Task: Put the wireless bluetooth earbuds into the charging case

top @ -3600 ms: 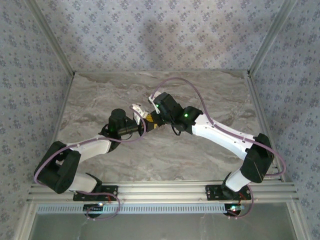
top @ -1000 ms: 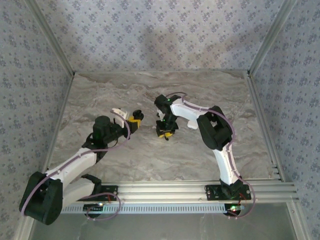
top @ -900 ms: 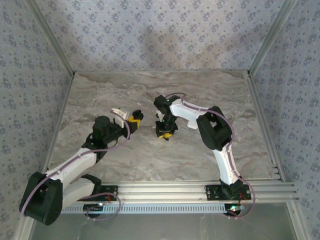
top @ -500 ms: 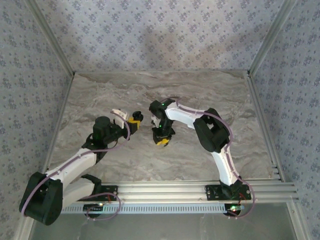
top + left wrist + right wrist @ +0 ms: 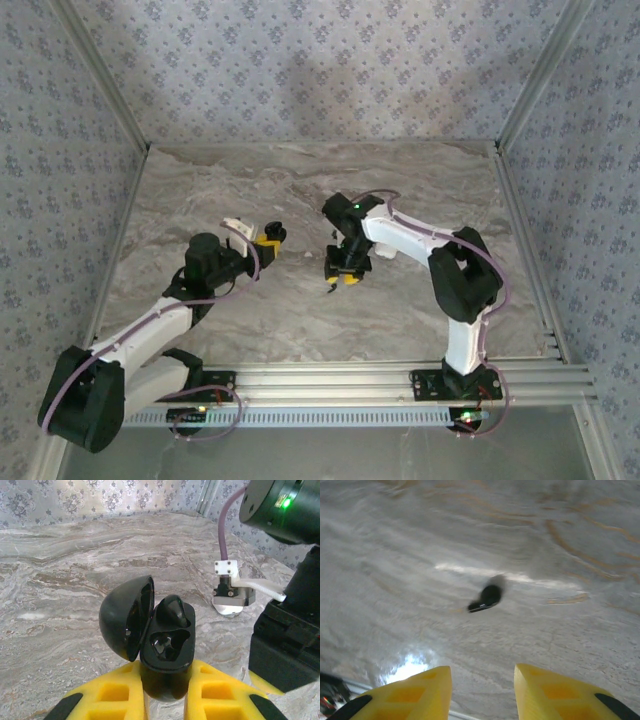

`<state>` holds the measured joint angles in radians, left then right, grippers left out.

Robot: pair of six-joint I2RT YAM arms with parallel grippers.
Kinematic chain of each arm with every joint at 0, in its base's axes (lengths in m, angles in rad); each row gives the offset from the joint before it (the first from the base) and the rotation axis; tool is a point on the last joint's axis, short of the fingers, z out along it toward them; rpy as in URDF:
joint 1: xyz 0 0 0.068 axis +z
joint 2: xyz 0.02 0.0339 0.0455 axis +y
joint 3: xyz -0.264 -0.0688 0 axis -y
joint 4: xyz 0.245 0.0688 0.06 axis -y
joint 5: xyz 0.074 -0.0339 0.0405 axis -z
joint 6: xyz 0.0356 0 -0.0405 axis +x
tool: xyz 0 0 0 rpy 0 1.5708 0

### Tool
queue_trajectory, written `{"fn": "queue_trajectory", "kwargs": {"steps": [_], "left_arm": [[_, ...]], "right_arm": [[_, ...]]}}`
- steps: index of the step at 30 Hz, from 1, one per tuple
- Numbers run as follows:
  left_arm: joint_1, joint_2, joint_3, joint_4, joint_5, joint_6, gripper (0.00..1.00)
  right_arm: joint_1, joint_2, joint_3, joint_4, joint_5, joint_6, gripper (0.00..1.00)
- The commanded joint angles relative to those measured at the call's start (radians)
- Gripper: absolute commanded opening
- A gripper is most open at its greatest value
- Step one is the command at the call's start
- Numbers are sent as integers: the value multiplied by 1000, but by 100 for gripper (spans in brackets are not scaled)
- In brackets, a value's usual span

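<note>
My left fingers point(image 5: 117, 697) are clamped on the base of the charging case point(image 5: 122, 615), a black clamshell held up off the surface point(image 5: 580, 550) with its lid swung open. A seated earbud point(image 5: 172, 611) fills one place in it, and the empty socket point(image 5: 167, 642) beside it faces up. The loose earbud point(image 5: 489, 597) lies on the surface to the right of the case and slightly toward the near edge, well apart from it.

My right fingers point(image 5: 422, 690) stand apart with nothing between them. The loose earbud lies ahead of them, roughly in line with their gap. Its long axis runs slantwise across that gap, though blur hides finer detail. The right arm is plainly the nearer one, so I judge the pick falls to it, perhaps after a small wrist turn.
</note>
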<state>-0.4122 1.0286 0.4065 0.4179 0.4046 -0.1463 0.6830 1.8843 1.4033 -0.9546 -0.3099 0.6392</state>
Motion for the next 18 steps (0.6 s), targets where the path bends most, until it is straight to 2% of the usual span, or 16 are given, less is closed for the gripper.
{"fn": "queue_trajectory", "kwargs": {"steps": [1, 18], "left_arm": [[4, -4, 1, 13, 24, 12, 14], [4, -1, 5, 15, 26, 14, 14]], "right_arm": [[-1, 19, -32, 71, 15, 107, 39], [4, 139, 5, 173, -28, 76, 36]]}}
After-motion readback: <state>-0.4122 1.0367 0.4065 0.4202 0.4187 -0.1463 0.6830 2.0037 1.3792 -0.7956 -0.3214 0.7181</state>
